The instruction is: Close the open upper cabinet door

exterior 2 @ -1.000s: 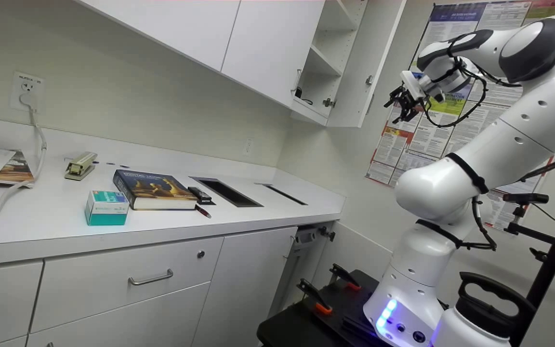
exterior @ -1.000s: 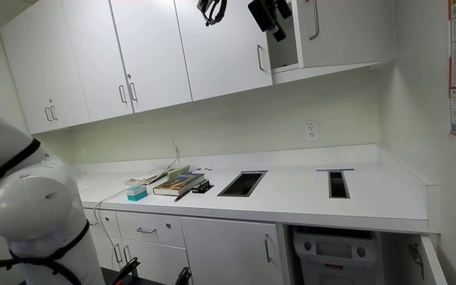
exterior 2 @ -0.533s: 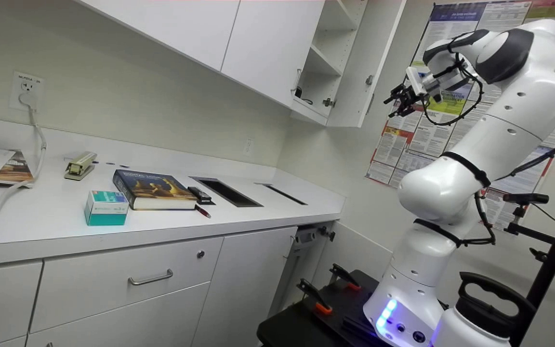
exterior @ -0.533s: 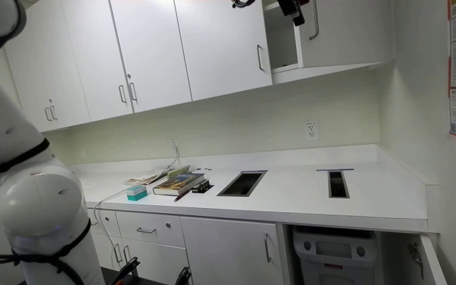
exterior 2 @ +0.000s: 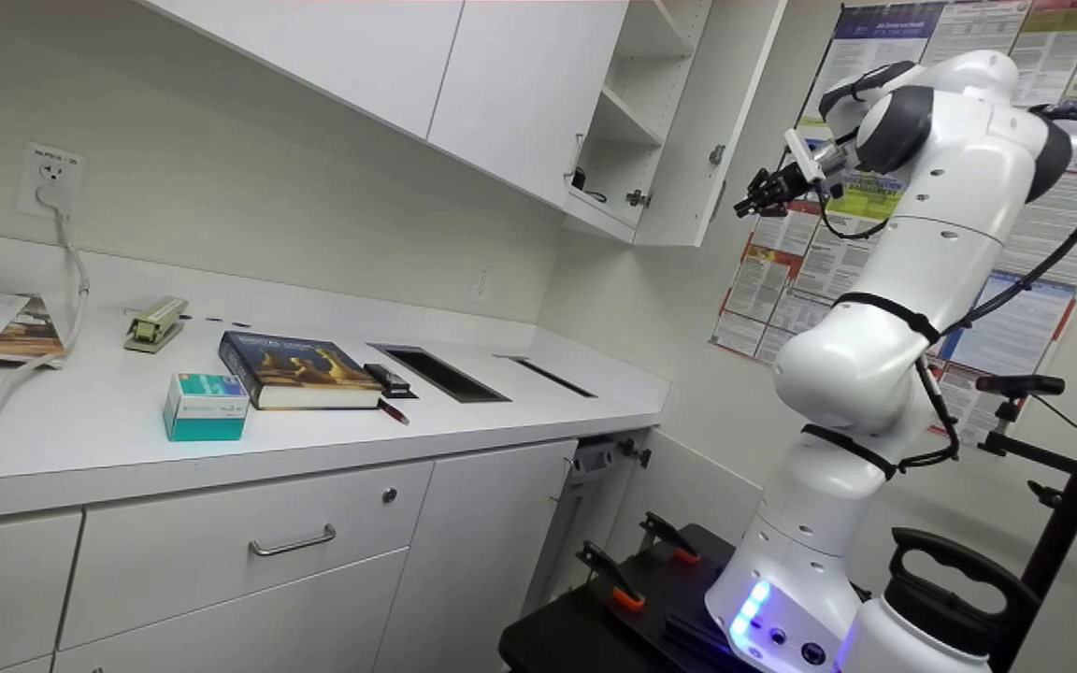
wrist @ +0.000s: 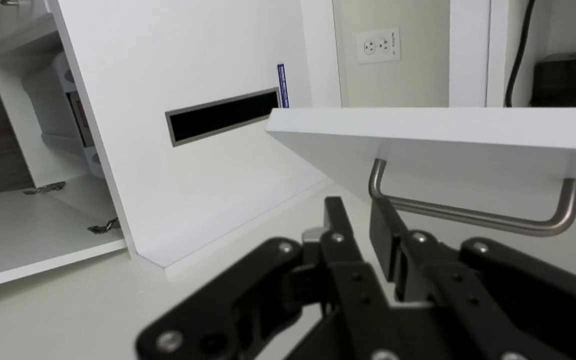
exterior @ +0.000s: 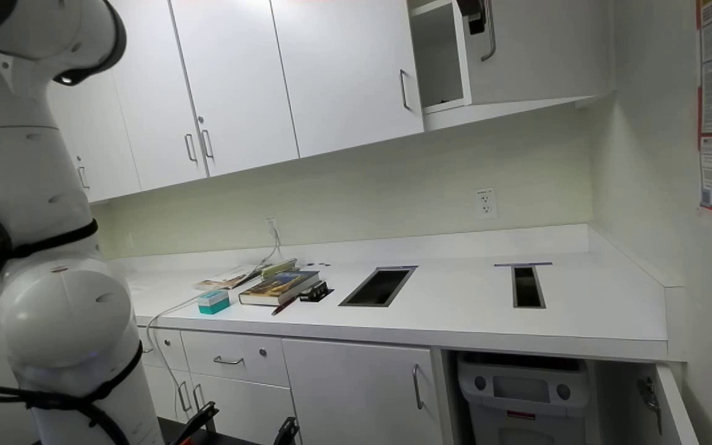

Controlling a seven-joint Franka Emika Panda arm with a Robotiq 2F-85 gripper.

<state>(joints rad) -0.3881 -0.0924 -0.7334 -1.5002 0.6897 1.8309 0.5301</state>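
The upper cabinet door point(exterior: 541, 62) stands swung outward in both exterior views, with shelves visible behind it. Seen from the wrist, its white edge point(wrist: 418, 122) crosses the right half, and its silver bar handle point(wrist: 468, 212) hangs below that edge. My gripper point(wrist: 359, 210) is partly narrowed, a slim gap with nothing in it between the fingertips. One finger overlaps the near end of the handle in the wrist view; whether they touch I cannot tell. In an exterior view the gripper point(exterior 2: 746, 207) is outside the door, on its handle side; elsewhere the top edge cuts it off.
Below, the white counter point(exterior: 455, 315) carries a book point(exterior: 279, 287), a teal box point(exterior: 214, 301) and two dark cutouts. A base-cabinet door point(exterior: 677, 402) stands swung out under it. Posters point(exterior 2: 800, 262) cover the wall behind the arm. The neighbouring upper door point(exterior: 356, 74) lies flush.
The gripper's fingers have come much closer together. In an exterior view the gripper has shifted right to the door's handle as the arm's upper links swung across. The door has not moved.
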